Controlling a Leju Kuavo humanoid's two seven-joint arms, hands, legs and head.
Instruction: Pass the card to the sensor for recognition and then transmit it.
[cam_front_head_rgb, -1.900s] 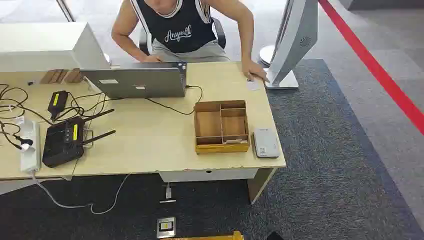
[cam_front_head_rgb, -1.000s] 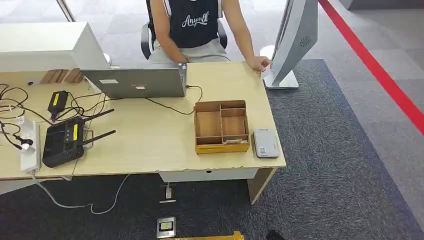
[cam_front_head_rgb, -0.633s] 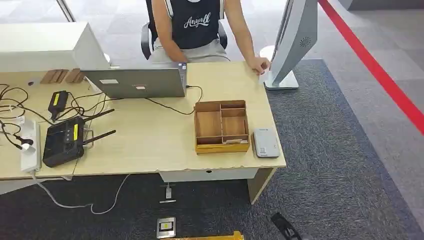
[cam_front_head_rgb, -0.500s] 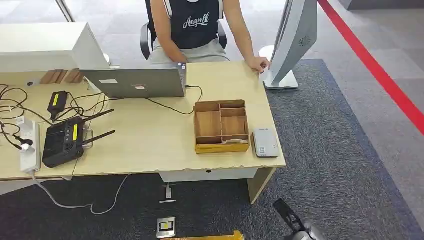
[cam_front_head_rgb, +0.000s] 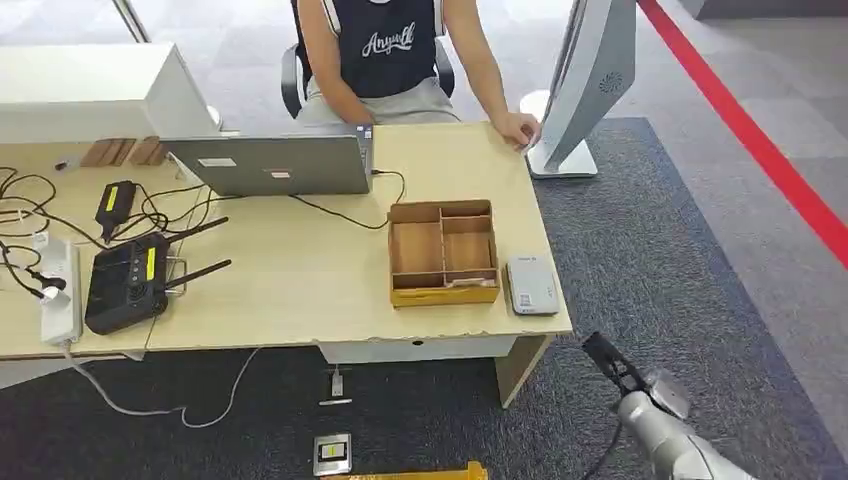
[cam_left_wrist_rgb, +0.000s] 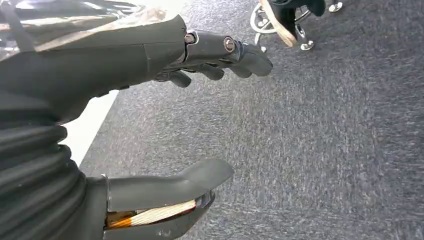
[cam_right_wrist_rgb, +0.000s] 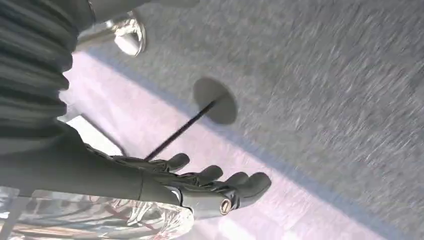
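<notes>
Task barely begun, by the look of it. No card in either robot hand. The card itself cannot be made out with certainty; the person's hand (cam_front_head_rgb: 517, 129) rests at the desk's far right corner, about 1 o'clock from the wooden tray (cam_front_head_rgb: 442, 253), and may cover it. The white sensor (cam_front_head_rgb: 531, 285) lies flat on the desk (cam_front_head_rgb: 300, 280) just beside the tray, at its 3 o'clock, with nothing on it. Taking the card, presenting it to the sensor and handing it on are all left to do.

Right hand (cam_front_head_rgb: 612, 364) is up at roughly 5 o'clock from the sensor, below the desk edge and over the carpet; the right wrist view shows its fingers (cam_right_wrist_rgb: 220, 179) extended, slightly apart, holding nothing. Left hand (cam_left_wrist_rgb: 165, 100), in its wrist view, hangs over carpet, thumb and fingers spread with an empty gap between.

Against the earliest frame: the right hand and forearm have come into the head view from the bottom edge, rising toward the desk. The person has sat back from a forward lean, the hand now drawn in to the corner.
</notes>
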